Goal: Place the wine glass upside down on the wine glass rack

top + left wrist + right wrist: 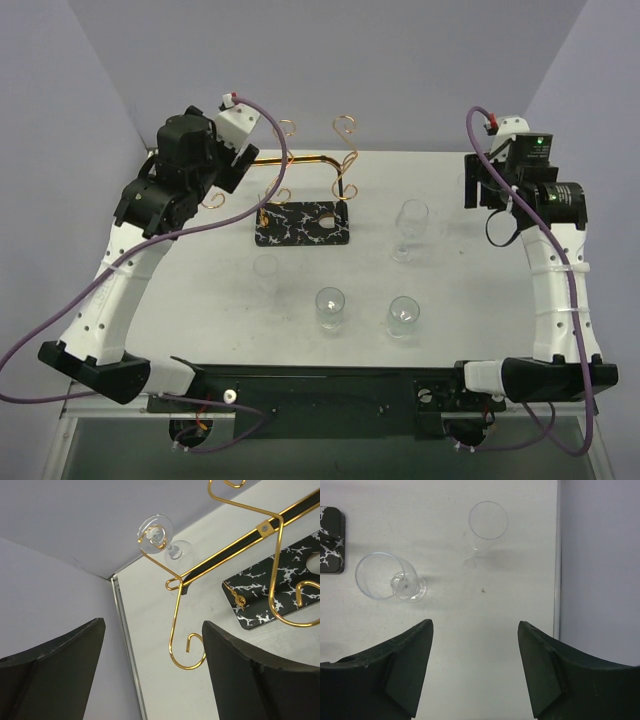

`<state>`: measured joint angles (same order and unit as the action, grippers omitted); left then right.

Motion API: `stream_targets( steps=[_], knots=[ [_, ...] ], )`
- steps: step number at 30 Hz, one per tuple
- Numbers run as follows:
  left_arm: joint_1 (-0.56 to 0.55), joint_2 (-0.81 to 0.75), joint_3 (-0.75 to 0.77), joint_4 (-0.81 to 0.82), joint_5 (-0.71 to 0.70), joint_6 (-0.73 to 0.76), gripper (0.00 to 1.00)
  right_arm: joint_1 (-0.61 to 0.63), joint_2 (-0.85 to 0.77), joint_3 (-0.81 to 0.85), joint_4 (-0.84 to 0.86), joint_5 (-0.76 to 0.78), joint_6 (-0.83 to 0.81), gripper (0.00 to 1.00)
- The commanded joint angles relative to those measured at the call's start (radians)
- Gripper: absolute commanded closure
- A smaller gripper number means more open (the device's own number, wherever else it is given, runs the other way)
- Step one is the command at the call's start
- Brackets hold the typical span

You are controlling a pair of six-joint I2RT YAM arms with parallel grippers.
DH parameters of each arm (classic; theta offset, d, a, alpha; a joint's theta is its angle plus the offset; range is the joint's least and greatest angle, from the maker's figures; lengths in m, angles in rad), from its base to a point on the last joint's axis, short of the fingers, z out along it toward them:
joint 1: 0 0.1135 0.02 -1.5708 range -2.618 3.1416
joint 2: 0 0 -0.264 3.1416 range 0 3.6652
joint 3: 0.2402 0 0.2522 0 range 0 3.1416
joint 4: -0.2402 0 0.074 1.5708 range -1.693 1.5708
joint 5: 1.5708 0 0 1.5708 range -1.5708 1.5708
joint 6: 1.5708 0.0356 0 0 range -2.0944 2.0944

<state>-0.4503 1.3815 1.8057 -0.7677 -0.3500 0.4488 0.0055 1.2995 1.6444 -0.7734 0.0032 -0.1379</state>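
Top external view: white table (450, 290), lilac walls (330, 50), left pincer (153, 630) and right pincer (475, 626) both gaping, empty.

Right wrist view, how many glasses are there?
2: the left glass beside the base, and the upper glass near the table edge. Others may lie outside this view.

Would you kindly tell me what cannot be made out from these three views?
- Top view: the left arm covers the left end of the rack, so the hung glass shows only from the left wrist.
- Left wrist: the base is cut off by the right edge.
- Right wrist: only a corner of the base shows, cut by the left edge.
- Top view: the faint glass near the base is too transparent to outline.
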Motion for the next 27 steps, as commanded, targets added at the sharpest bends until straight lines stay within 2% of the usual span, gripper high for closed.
stream_targets(
  steps=[1, 8, 16, 27],
  knots=[
    [-0.001, -0.061, -0.043, -0.022, 0.092, -0.081, 0.1, 0.002, 0.033, 0.026, 0.005, -0.086, 0.041, 0.37],
    [-0.001, -0.101, -0.114, -0.024, 0.118, -0.107, 0.1, 0.05, 0.106, 0.041, 0.006, -0.146, 0.06, 0.39],
    [-0.001, -0.14, -0.16, -0.019, 0.129, -0.131, 0.1, 0.201, 0.24, 0.09, 0.008, -0.046, 0.047, 0.46],
    [-0.001, -0.196, -0.16, -0.035, 0.131, -0.133, 0.1, 0.214, 0.322, 0.057, 0.014, -0.019, 0.037, 0.54]
  ],
)
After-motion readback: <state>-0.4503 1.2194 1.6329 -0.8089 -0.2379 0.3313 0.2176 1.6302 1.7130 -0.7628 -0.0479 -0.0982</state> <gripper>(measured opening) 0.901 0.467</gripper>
